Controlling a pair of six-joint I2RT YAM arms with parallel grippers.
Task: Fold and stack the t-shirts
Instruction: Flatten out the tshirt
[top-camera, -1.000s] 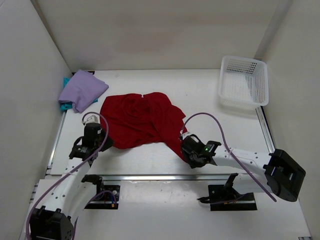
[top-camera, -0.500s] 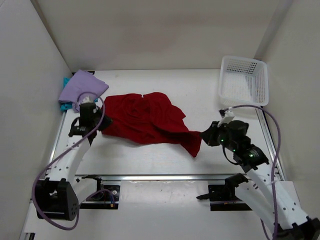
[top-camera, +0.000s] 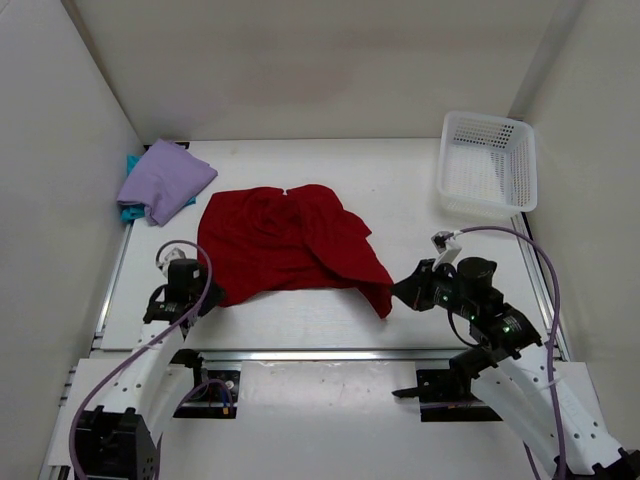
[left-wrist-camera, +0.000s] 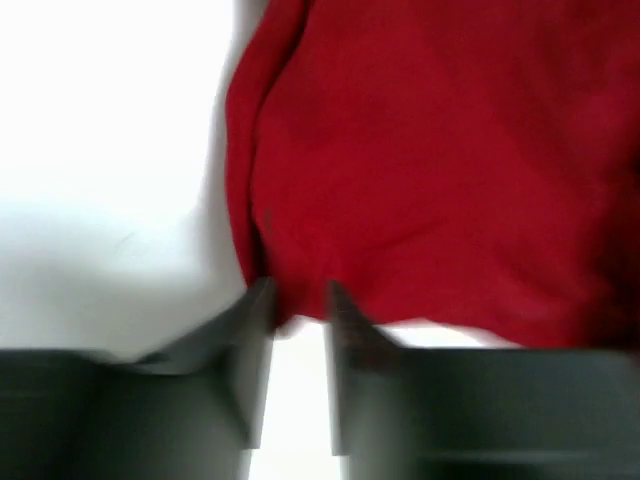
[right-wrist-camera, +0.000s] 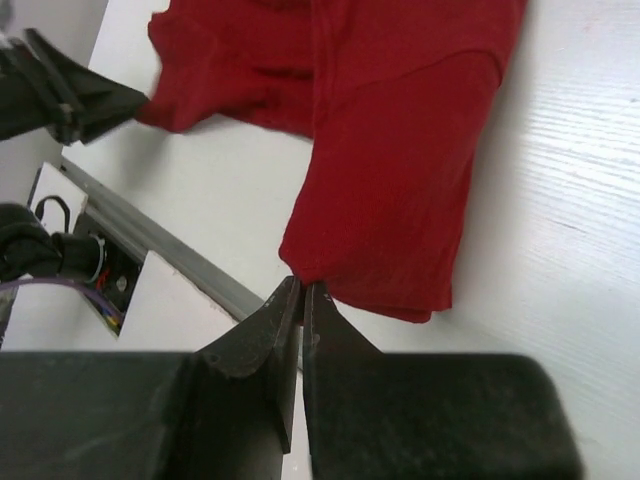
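Note:
The deep red t-shirt (top-camera: 285, 245) lies spread and creased in the middle of the table. My left gripper (top-camera: 205, 290) is at its near left corner; in the blurred left wrist view (left-wrist-camera: 298, 298) the fingertips sit close together on the shirt's edge (left-wrist-camera: 420, 180). My right gripper (top-camera: 400, 293) is shut on the near right corner, and the right wrist view (right-wrist-camera: 303, 285) shows the jaws pinching the tip of a folded flap (right-wrist-camera: 390, 220). The pale lavender t-shirt (top-camera: 165, 180) lies folded at the far left on the teal one (top-camera: 129, 212), which only peeks out.
A white lattice basket (top-camera: 480, 208) stands at the far right. A metal rail (top-camera: 330, 353) runs along the table's near edge, also in the right wrist view (right-wrist-camera: 150, 235). White walls close in the left, back and right sides.
The left gripper has come down a little and is opening. The right gripper has risen, still holding the right corner.

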